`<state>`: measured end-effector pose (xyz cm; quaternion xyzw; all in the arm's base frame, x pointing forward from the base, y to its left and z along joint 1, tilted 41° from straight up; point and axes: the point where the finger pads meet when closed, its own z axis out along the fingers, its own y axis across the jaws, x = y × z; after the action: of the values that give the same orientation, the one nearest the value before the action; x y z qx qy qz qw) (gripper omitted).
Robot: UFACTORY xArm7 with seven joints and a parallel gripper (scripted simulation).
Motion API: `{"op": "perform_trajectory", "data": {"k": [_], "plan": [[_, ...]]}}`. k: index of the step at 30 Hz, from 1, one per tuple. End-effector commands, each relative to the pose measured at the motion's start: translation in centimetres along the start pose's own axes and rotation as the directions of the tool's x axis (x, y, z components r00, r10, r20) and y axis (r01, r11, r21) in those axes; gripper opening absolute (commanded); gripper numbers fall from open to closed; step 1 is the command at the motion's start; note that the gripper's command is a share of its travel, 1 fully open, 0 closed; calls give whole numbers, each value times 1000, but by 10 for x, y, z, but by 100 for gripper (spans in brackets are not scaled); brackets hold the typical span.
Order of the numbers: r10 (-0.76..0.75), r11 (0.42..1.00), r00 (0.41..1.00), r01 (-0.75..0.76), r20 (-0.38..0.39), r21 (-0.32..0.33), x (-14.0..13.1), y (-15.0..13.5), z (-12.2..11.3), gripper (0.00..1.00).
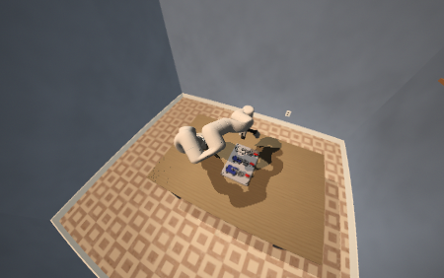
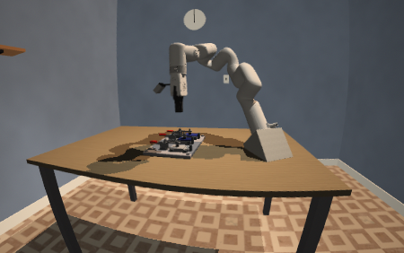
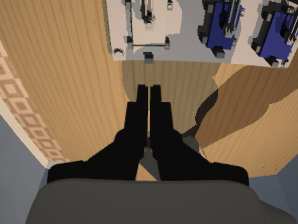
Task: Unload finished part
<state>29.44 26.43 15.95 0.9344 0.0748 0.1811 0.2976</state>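
Note:
A grey fixture plate (image 2: 171,144) lies on the wooden table and holds three clamped parts. In the wrist view the pale finished part (image 3: 149,10) sits in the left nest, and two blue blanks (image 3: 225,12) (image 3: 278,26) sit in the nests to its right. The plate also shows in the top view (image 1: 240,164), with red clamp handles along one side. My gripper (image 3: 149,99) (image 2: 178,107) is shut and empty. It hangs well above the table, over the table surface just short of the plate's edge beside the finished part.
The arm's base (image 2: 268,143) stands on the table to the right of the plate. The table edge and the checkered floor lie to the left in the wrist view. A wall shelf (image 2: 11,50) is far off at the left.

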Motion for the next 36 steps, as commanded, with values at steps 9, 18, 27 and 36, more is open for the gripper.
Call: {"op": "perform_trajectory", "data": {"k": [9,18,27,36], "plan": [[0,1000,1000,0,-3,3,1,-1,-2,0],[0,1000,1000,0,-3,3,1,-1,-2,0],[0,1000,1000,0,-3,3,1,-1,-2,0],[0,1000,1000,0,-3,3,1,-1,-2,100]]}}
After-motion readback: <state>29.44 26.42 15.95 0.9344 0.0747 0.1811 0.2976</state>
